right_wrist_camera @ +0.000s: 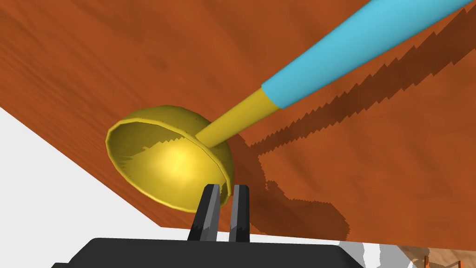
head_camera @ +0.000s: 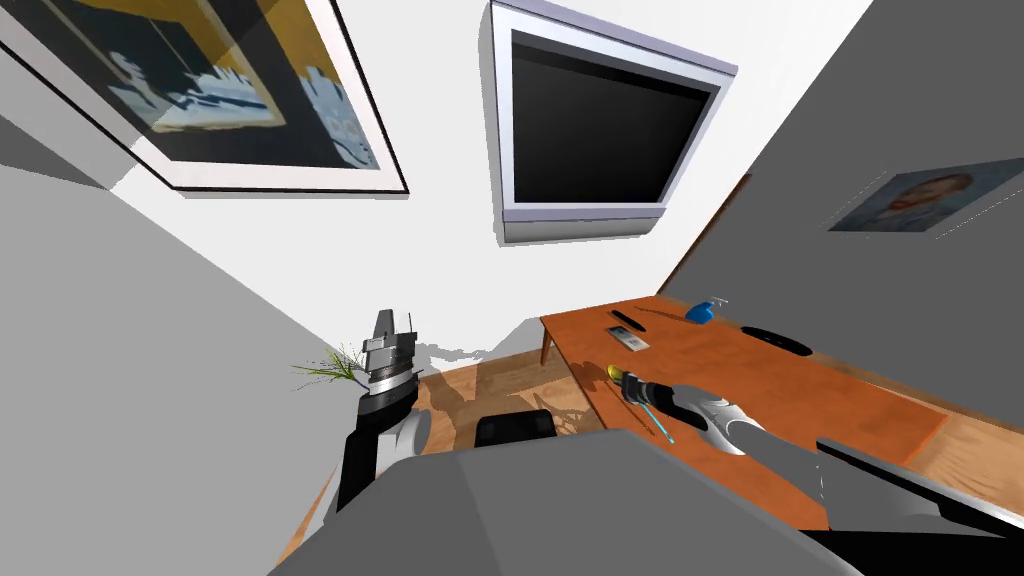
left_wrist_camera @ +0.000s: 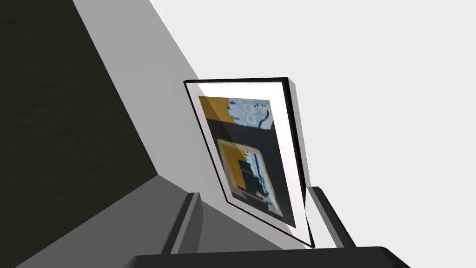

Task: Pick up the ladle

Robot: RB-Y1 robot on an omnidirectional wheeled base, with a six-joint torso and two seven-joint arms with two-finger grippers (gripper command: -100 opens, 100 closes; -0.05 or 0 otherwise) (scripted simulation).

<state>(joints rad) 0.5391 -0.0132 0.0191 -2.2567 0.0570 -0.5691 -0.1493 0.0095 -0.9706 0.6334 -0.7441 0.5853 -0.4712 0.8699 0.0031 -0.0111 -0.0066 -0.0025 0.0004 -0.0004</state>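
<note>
The ladle (right_wrist_camera: 172,158) has a yellow bowl and a light blue handle. It hangs just over the brown wooden table (right_wrist_camera: 116,56), near the table's edge, and casts a shadow set apart from it. My right gripper (right_wrist_camera: 224,200) is shut on the rim of the bowl, with the thin wall pinched between both fingers. In the head view the ladle (head_camera: 617,373) shows as a yellow tip ahead of my right gripper (head_camera: 630,385), above the near end of the table (head_camera: 800,400). My left gripper (head_camera: 395,325) is raised off to the left, away from the table, its fingers (left_wrist_camera: 188,218) standing open and holding nothing.
Farther along the table lie a blue spray bottle (head_camera: 703,312), a small grey device (head_camera: 630,337) and a long black object (head_camera: 775,340). A black part of my own body shows low in the head view. A small plant (head_camera: 330,368) stands near the left arm.
</note>
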